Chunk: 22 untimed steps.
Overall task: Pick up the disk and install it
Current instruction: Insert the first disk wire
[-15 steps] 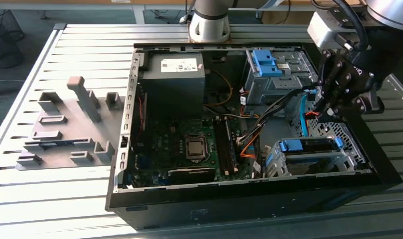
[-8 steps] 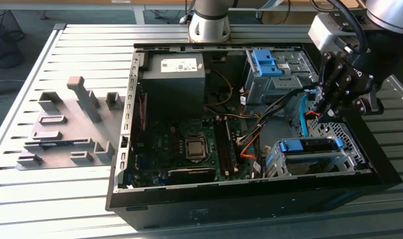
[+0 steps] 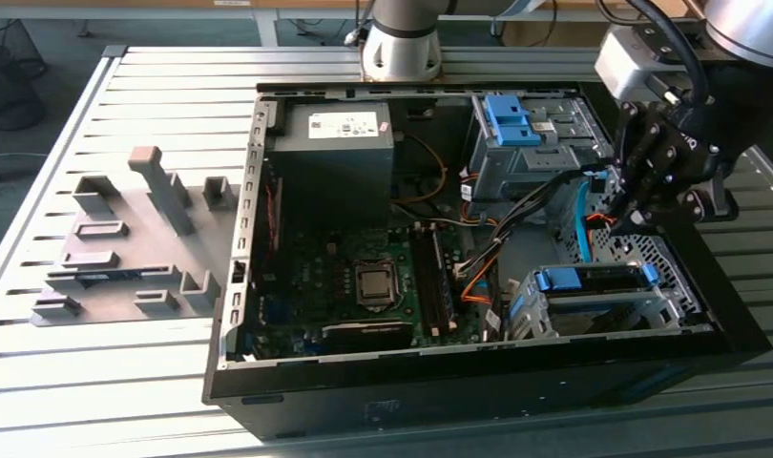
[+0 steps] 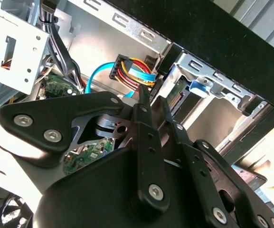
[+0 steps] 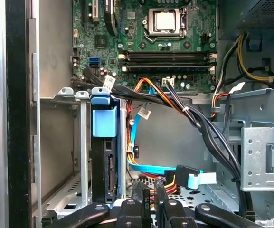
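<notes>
We scan the exterior view left to right: fixture blocks (image 3: 126, 243) at 9 o'clock, open computer case (image 3: 240, 286) centre, disk (image 3: 596, 279) in its cage at 4 o'clock, likely seated. The gripper (image 3: 637, 212) hangs above the cables (image 5: 174, 102), fingertips nearly touching, holding nothing. The disk's connector end is visible in the first wrist view.

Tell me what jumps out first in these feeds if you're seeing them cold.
The open computer case on the slatted table, its green motherboard exposed. Next, the black gripper hanging inside the case at the exterior view's right, fingers nearly together, just above the drive cage. Also bright: the blue-framed disk seated in that cage and the light-blue cable beside it.
</notes>
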### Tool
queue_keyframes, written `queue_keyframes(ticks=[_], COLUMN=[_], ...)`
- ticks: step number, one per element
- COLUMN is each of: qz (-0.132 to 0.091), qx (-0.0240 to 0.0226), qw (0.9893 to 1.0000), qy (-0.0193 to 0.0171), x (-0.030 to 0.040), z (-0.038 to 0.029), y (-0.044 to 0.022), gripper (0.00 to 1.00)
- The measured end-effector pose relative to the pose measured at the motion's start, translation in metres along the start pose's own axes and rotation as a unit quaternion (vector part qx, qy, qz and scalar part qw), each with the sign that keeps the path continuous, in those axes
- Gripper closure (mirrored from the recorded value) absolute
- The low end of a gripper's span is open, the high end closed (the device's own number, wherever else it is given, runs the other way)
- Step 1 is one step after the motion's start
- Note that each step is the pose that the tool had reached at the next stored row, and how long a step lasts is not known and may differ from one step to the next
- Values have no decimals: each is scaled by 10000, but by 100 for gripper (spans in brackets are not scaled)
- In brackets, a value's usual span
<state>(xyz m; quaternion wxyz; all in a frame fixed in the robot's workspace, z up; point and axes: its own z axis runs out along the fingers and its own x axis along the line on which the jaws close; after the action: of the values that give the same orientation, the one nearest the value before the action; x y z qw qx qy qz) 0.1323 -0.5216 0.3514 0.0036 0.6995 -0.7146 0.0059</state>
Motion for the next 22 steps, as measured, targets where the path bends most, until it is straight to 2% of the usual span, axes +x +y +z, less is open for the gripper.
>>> queue_keyframes(ticks=[7,14,16,17,22], qz=[0,0,0,0,-1], qx=[2,4,4,4,4], qw=[10000,10000,10000,10000,10000], qy=[21,23,22,22,21], x=[21,24,26,28,82], z=[14,41,43,43,44], y=[-6,-13,-13,-13,-11], gripper=[75,75,77,83,84])
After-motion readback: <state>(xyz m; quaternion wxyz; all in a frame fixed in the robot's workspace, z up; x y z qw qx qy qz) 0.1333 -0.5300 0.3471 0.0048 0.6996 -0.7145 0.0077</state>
